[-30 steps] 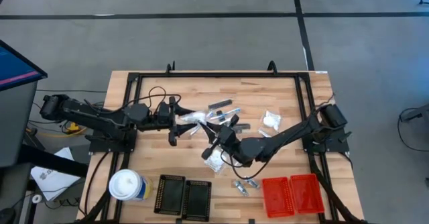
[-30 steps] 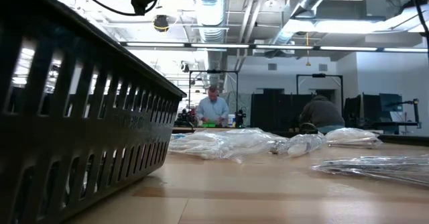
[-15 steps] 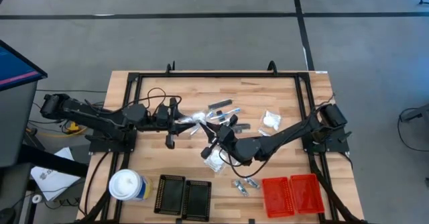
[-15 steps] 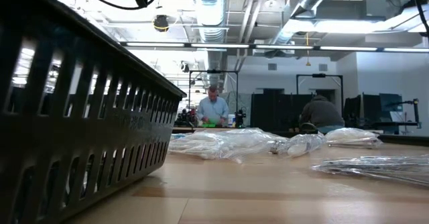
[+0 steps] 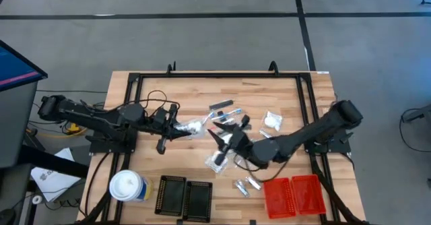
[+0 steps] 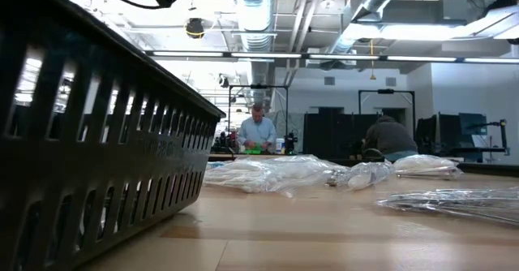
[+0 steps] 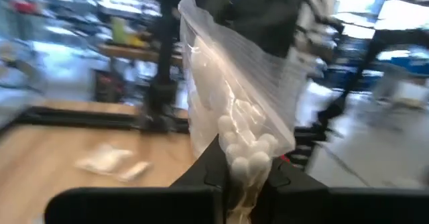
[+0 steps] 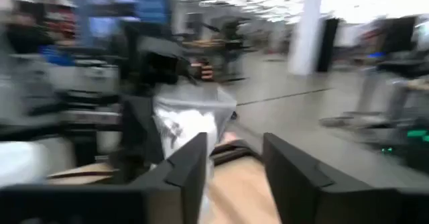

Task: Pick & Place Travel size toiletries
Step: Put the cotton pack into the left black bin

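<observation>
bag: clear plastic bag of white puffy balls (image 7: 234, 117), pinched at its lower end between my left fingers (image 7: 201, 177), standing up tilted above the table
left gripper (image 5: 176, 131): clamped tight on that bag, over the wooden table (image 5: 283, 97) left of centre
right gripper (image 5: 227, 132): fingers (image 8: 184, 167) parted with a clear gap, nothing between them; near table centre, facing the bag and my left arm
loose toiletries: white packet (image 5: 272, 120) to the right of centre, grey bar (image 5: 220, 106) behind centre, white packet (image 5: 216, 160) just under my right arm, silvery sachets (image 5: 246, 184) near the red trays
red trays (image 5: 294, 194): front right edge, side by side
black trays (image 5: 185, 198): front, left of centre, side by side
canister (image 5: 127, 186): white-topped, front left corner
low view: black tray wall (image 6: 89, 141) close up, clear wrapped packets (image 6: 276, 174) lying on the wood, two people (image 6: 258, 133) far behind in the room
</observation>
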`<move>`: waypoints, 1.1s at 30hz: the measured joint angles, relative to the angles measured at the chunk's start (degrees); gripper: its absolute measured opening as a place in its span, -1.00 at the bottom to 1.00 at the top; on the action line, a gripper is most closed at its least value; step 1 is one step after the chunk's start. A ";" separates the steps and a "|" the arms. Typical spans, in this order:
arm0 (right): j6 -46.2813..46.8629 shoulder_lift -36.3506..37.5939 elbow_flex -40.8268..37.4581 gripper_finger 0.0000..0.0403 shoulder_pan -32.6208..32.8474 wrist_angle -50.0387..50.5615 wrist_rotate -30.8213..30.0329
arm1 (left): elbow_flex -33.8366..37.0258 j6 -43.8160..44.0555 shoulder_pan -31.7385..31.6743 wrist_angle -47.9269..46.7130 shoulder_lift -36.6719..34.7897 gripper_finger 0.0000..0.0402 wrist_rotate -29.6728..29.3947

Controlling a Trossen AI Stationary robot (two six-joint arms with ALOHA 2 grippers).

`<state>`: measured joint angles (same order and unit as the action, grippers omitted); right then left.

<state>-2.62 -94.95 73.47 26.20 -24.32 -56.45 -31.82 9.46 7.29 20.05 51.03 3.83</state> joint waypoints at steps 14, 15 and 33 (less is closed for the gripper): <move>23.22 8.94 0.09 0.34 -9.22 22.39 34.24 | -3.91 3.74 -2.92 -8.97 9.51 -0.94 18.73; 23.26 8.41 0.05 0.34 -9.70 22.59 34.57 | -4.54 3.31 -2.86 -9.75 10.71 -0.94 18.69; 27.78 3.71 -0.02 0.34 -11.37 25.74 39.70 | -7.68 2.86 -2.75 -11.99 15.80 -0.94 18.82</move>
<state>25.16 -91.24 73.45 14.83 1.42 -16.75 -39.51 12.32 4.54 8.05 66.83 22.65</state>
